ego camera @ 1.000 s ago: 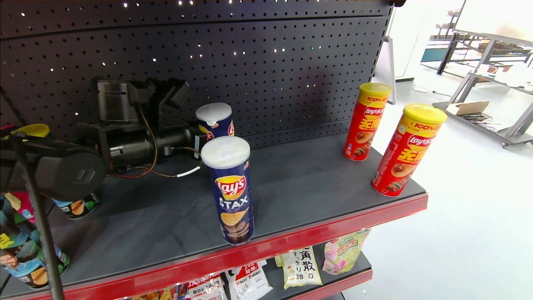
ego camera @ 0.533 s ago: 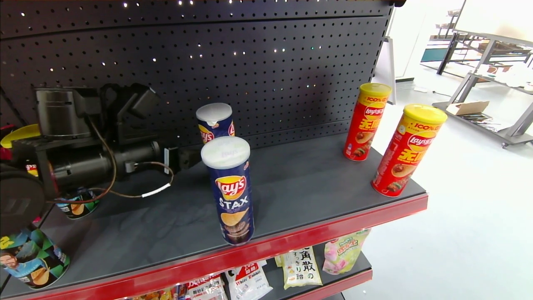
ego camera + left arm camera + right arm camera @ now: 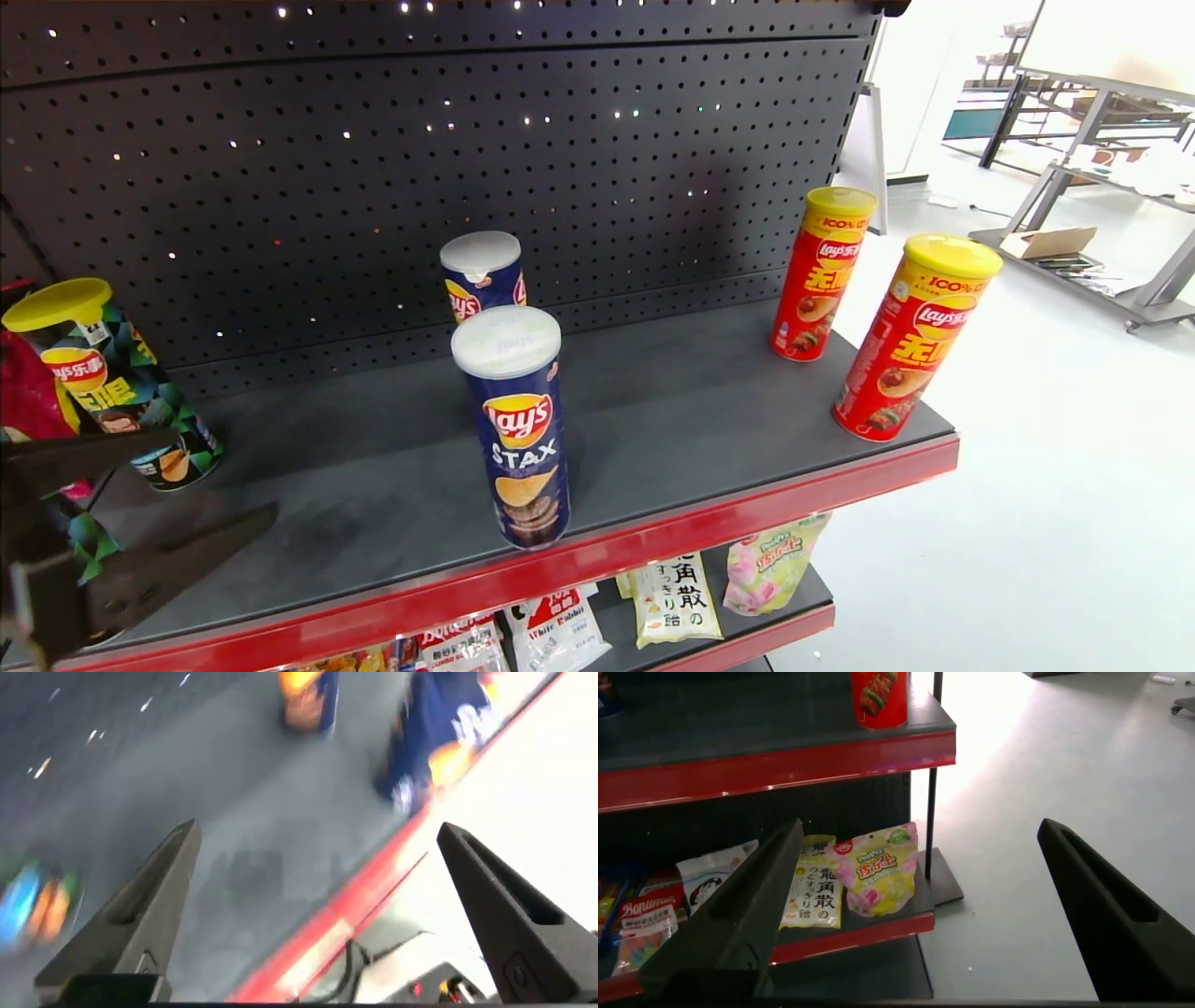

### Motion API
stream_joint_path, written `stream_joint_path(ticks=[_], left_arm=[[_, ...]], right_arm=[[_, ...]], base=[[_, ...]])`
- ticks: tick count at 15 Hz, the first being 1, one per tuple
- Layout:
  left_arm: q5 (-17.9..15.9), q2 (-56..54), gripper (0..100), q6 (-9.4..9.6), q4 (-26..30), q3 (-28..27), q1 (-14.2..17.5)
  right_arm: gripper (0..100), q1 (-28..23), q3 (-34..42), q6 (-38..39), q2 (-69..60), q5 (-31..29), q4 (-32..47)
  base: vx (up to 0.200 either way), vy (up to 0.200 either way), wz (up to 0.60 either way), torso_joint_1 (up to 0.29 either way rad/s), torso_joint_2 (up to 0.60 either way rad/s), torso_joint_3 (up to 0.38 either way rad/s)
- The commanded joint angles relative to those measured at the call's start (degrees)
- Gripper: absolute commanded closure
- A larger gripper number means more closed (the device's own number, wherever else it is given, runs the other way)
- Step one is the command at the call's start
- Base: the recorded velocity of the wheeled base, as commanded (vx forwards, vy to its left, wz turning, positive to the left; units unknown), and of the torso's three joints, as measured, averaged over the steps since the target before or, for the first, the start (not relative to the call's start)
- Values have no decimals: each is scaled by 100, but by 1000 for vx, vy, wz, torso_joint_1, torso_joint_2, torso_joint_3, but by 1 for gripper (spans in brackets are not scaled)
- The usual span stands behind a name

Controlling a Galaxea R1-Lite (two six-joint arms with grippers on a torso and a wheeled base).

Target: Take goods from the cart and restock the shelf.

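Well off to the right of the left claw (image 3: 224, 471), a pale smooth floor (image 3: 1027, 523) runs back to grey metal-framed tables (image 3: 1102, 89); a flat cardboard box (image 3: 1046, 241) lies on a low rack (image 3: 1134, 299), bright light on white walls (image 3: 934, 56)

Chip cans (image 3: 512, 439) upright on shelf (image 3: 672, 415)

place: shop | signs: black pegboard-backed metal shelf with red edge (image 3: 672, 411) | tall cardboard crisp tubes (image 3: 515, 439) | plastic snack bags (image 3: 668, 597) below

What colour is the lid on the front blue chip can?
White lid on the blue can; clearest in head view.
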Motion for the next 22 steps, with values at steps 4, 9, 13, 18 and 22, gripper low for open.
stream_joint_path(ticks=[4,9,13,18,22], left_arm=[[188,-3737,0,-887,1047,1071,243],[1304,-4686,0,-834,1029,1879,243],[1251,-4633,0,-254,959,1888,-3],[1287,-4624,0,-60,941,1862,-144],[1111,-4651,0,1,660,1888,-390]], right_arm=[[0,1,10,-1,5,2,-1],[0,1,1,-1,5,2,-1],[0,1,1,-1,5,2,-1],[0,1,1,-10,5,2,-1],[0,1,1,-37,5,2,-1]], base=[[0,0,0,0,0,0],[0,0,0,0,0,0],[0,0,0,0,0,0],[-120,0,0,2,1,1],[0,0,0,0,0,0]])
